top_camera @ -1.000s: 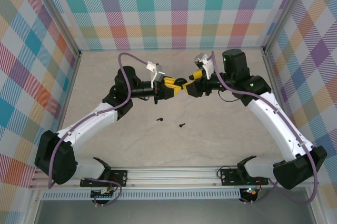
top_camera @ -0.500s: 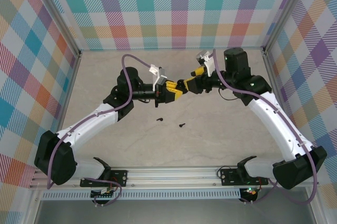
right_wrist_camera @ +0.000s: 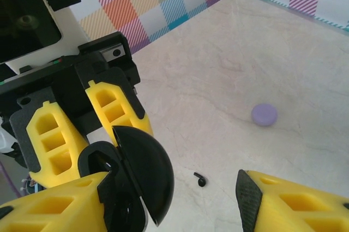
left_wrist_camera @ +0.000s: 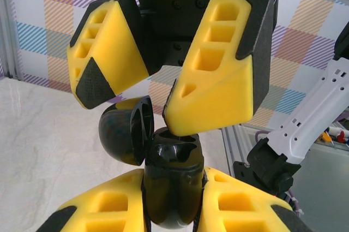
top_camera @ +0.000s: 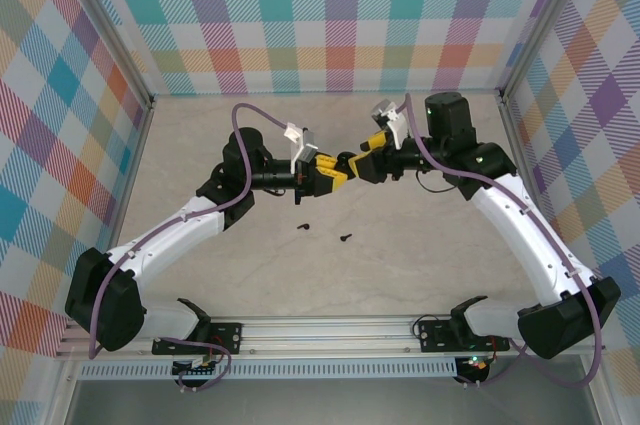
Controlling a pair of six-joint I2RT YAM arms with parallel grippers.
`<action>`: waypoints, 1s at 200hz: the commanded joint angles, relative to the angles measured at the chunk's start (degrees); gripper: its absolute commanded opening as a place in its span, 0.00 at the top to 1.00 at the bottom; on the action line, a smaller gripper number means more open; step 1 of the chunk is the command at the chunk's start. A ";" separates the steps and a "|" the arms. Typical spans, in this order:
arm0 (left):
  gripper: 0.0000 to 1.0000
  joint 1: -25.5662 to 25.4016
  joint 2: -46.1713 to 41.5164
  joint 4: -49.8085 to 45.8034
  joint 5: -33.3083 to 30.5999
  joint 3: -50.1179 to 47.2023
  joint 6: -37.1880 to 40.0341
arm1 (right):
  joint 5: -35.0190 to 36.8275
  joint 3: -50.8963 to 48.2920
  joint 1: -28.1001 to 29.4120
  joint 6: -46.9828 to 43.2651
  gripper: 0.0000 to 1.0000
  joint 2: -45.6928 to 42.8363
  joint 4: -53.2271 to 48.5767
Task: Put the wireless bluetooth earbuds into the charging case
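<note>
My left gripper (left_wrist_camera: 173, 191) is shut on the body of a black charging case (left_wrist_camera: 172, 172), which it holds up above the table. The case's domed lid (left_wrist_camera: 121, 134) is swung open to one side. My right gripper (left_wrist_camera: 142, 103) faces it with its jaws apart, and one yellow fingertip (left_wrist_camera: 188, 120) rests on the case's open mouth. From above, the left gripper (top_camera: 335, 167), the case (top_camera: 347, 159) and the right gripper (top_camera: 362, 160) meet mid-table. Two black earbuds (top_camera: 303, 227) (top_camera: 345, 238) lie on the table in front of them. One earbud (right_wrist_camera: 200, 179) shows between the right gripper's (right_wrist_camera: 174, 194) spread fingers.
A round lilac case (right_wrist_camera: 264, 114) lies shut on the marble tabletop (right_wrist_camera: 229, 57), beyond the black earbud. Checked walls close the table on three sides, with an aluminium rail (top_camera: 320, 330) along the near edge.
The right gripper has hardly moved. The left gripper still holds the case and has edged a little right. The earbuds on the table have not moved.
</note>
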 commanded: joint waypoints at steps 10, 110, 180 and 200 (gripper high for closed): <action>0.81 -0.51 -1.07 1.36 1.09 1.76 -0.61 | -2.76 0.40 -0.18 -1.87 0.38 0.81 -1.18; 0.78 -0.52 0.71 2.88 0.22 2.94 -3.62 | -5.31 0.74 0.97 -2.73 0.38 2.85 -2.92; 0.81 -0.50 1.34 2.99 0.58 3.39 -4.03 | -5.58 1.00 1.40 -3.25 0.39 3.60 -3.50; 0.81 -0.50 1.56 3.17 0.51 3.47 -4.40 | -5.74 1.01 1.49 -3.47 0.38 3.79 -3.87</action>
